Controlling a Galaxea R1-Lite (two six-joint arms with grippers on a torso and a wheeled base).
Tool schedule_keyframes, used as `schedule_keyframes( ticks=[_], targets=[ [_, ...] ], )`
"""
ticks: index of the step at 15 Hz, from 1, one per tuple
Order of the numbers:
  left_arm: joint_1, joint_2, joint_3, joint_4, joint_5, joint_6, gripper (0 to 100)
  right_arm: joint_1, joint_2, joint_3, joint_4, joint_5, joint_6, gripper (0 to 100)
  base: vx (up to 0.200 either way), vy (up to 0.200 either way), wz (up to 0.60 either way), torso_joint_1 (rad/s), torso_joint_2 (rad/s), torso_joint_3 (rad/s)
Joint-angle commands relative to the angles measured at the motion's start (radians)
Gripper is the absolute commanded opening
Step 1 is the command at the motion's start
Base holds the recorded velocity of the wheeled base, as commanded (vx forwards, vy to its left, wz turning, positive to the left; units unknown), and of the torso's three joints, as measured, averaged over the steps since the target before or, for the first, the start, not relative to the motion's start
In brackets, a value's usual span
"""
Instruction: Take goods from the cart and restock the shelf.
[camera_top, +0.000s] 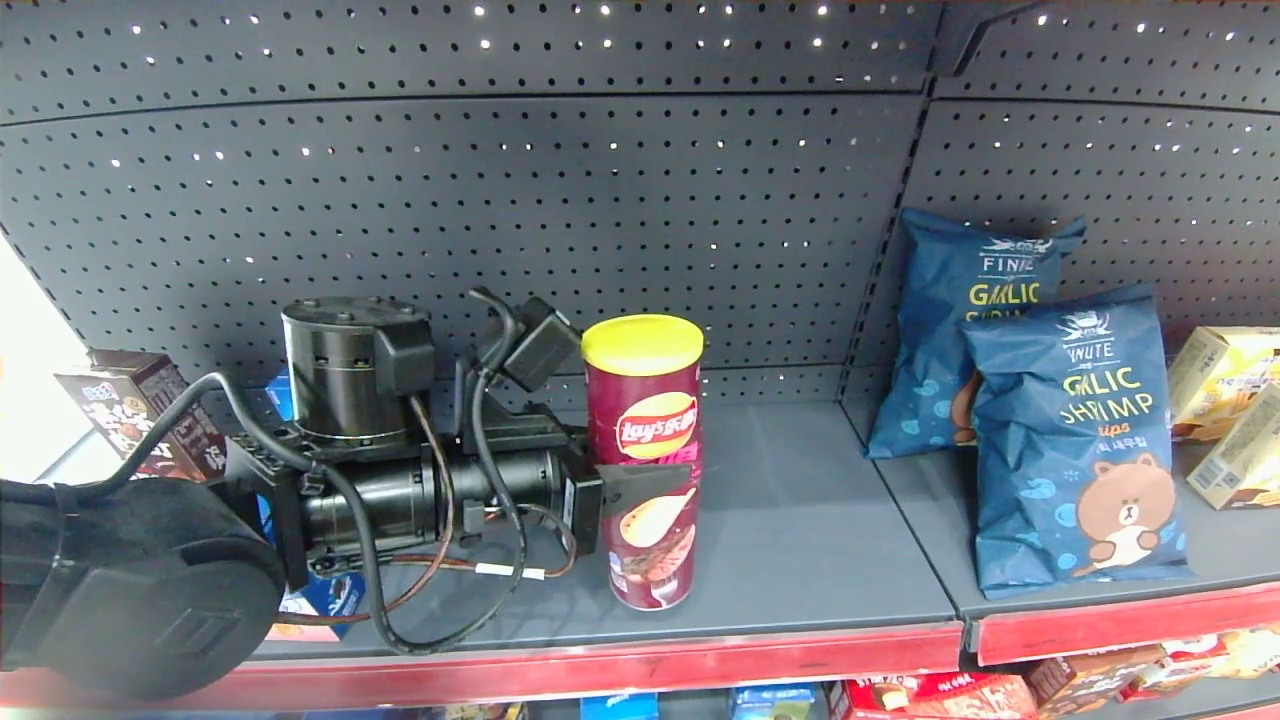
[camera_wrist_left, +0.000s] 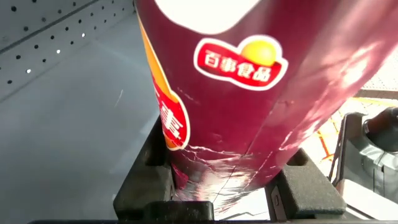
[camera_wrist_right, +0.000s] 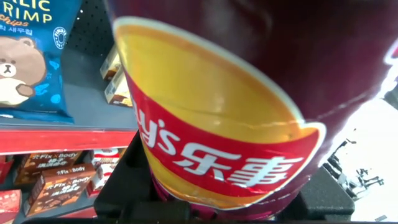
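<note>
Gripping the chip can (camera_top: 642, 400) upright in my left gripper (camera_top: 648, 490), I am clamping it around mid-height, with one dark finger lying across the front of its label. The can is standing near the front edge of the shelf (camera_top: 800, 520), left of the blue snack bags (camera_top: 1075, 440) and well apart from them. Whether its base is bearing fully on the deck I cannot tell. My right gripper (camera_wrist_right: 224, 193) is closed around a second chip can (camera_wrist_right: 249, 112), out in front of the shelving, its fingers pressing either side of the tube. I am judging both cans to be light, stiff cardboard tubes with a glossy, slippery wrap, tall and narrow enough to topple at a nudge. The wall could dent under a hard squeeze, so I am favouring a moderate grip at the middle of the body, never on the yellow lid (camera_top: 642, 343), which might pop off. Letting go calls for opening straight sideways so neither finger drags the tube over.
</note>
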Motion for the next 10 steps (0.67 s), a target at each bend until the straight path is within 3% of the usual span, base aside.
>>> schedule_keyframes(
  ticks=[1,10],
  targets=[
    [0.001,0.022,0.001,-0.002,0.0,0.0,0,-0.001,0.0,0.0,0.0,0.0,-0.001,0,0.0,0.0,0.0,0.0,0.0,0.0],
    [0.013,0.095,-0.01,-0.005,0.002,-0.003,0,-0.001,0.004,0.006,0.001,0.0,-0.001,0,0.0,0.0,0.0,0.0,0.0,0.0]
  ],
)
